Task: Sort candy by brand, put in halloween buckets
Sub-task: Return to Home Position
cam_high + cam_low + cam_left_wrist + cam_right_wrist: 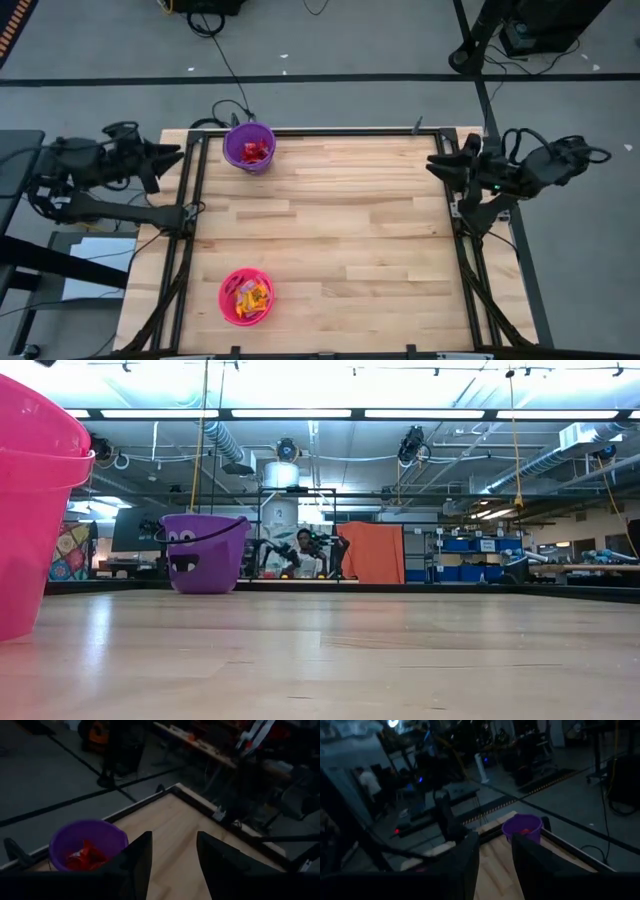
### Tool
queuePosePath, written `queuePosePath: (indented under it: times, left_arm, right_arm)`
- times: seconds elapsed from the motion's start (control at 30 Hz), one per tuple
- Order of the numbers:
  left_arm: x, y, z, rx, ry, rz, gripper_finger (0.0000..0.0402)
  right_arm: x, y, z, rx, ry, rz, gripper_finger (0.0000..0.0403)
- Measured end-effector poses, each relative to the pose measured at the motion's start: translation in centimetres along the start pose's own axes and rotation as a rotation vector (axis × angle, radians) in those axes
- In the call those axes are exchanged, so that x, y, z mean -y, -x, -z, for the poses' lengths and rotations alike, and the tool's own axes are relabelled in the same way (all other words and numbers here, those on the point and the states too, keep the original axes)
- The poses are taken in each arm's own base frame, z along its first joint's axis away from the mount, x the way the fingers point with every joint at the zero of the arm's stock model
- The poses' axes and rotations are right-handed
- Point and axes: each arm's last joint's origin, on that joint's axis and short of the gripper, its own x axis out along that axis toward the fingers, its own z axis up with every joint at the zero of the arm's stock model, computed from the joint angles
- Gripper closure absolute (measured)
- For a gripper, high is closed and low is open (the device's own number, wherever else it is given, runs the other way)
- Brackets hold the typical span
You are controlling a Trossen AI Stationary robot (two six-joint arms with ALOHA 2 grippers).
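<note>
The purple bucket [248,147] stands upright on its base at the table's far left, with red candy [256,152] inside it. At the near left stands the pink bucket [246,296], holding yellow and orange candy [250,297]. My left gripper [178,153] hangs above the table's left edge, left of the purple bucket. It is open with nothing between its fingers [137,862]. Its wrist view shows the purple bucket [87,842] and the red candy [82,857]. My right gripper [432,165] hangs at the right edge, open and empty [495,857].
A black frame [330,131] runs along the table's far, left and right edges. The bare wooden top [360,230] lies between the buckets and the right edge. In the low view the pink bucket [35,510] stands close by and a person [305,545] is far behind the table.
</note>
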Motion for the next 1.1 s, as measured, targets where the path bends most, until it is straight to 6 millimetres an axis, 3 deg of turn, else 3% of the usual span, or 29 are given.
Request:
queuePosePath:
  times: [0.13, 0.27, 0.4, 0.5, 0.73, 1.1]
  left_arm:
    - [-1.4, -0.1, 2.5, 0.026, -0.005, 0.016, 0.0241]
    - [-2.4, -1.1, 5.1, 0.064, 0.017, -0.022, 0.0241]
    - [-3.1, -3.0, 8.4, 0.135, 0.096, -0.001, 0.0241]
    - [-3.4, -4.5, 10.6, 0.164, 0.143, 0.036, 0.0241]
    - [-3.0, -7.5, 13.6, 0.076, 0.329, 0.082, 0.0241]
    - [-3.6, -10.5, 18.2, -0.071, 0.106, 0.022, 0.0241]
  right_arm:
    - [0.6, -0.1, 1.4, 0.039, -0.026, 0.027, 0.0276]
    - [1.1, -0.1, 2.9, -0.068, 0.072, -0.002, 0.0276]
    - [0.7, -0.6, 4.3, -0.155, 0.030, -0.116, 0.0276]
    - [0.6, -1.2, 5.7, -0.155, 0.039, -0.092, 0.0276]
    - [1.9, -1.4, 8.9, -0.073, -0.037, -0.114, 0.0276]
    - [4.9, -1.3, 15.3, 0.104, -0.132, -0.199, 0.0276]
